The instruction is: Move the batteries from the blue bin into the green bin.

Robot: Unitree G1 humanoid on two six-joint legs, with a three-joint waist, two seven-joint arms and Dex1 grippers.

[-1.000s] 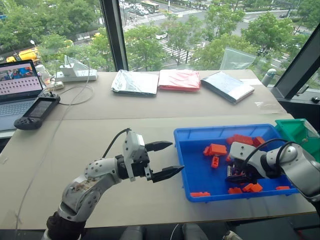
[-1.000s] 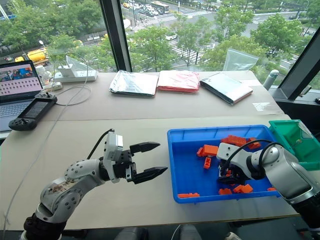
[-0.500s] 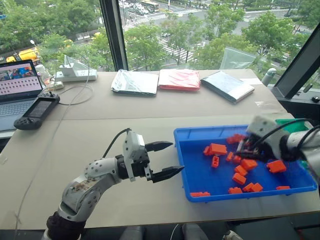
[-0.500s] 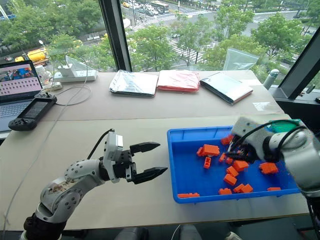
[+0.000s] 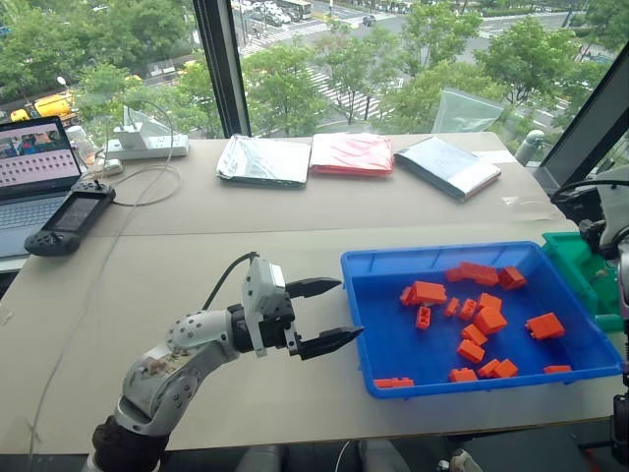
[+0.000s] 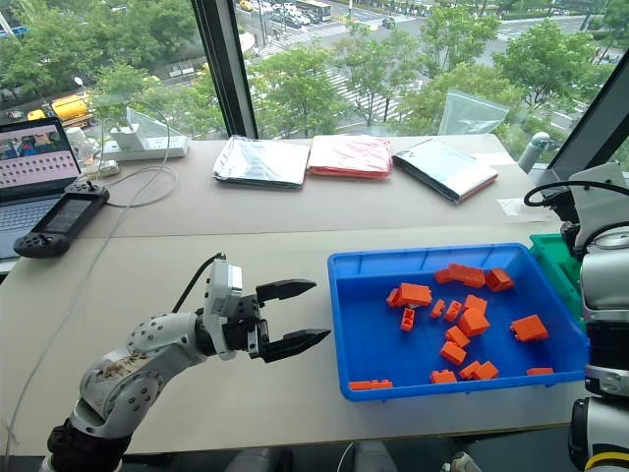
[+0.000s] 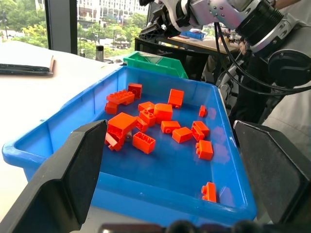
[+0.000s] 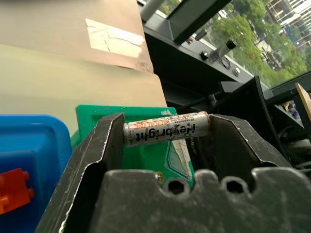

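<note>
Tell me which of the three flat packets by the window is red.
The middle packet is the red one. It lies between two silvery packets, the left packet and the right packet, all in a row on the far table.

An upper-floor office or lab is suggested: a bench (image 5: 197,246) is set against tall windows (image 5: 324,59) overlooking streets, with a laptop (image 5: 34,172) and power strip (image 5: 147,147).

Left arm: bent, forearm reaching across; left gripper (image 5: 327,314) level, fingers spread, holding nothing. Right arm: raised at the far right; right gripper (image 8: 163,130) clamping a battery (image 8: 166,128) endwise.
</note>
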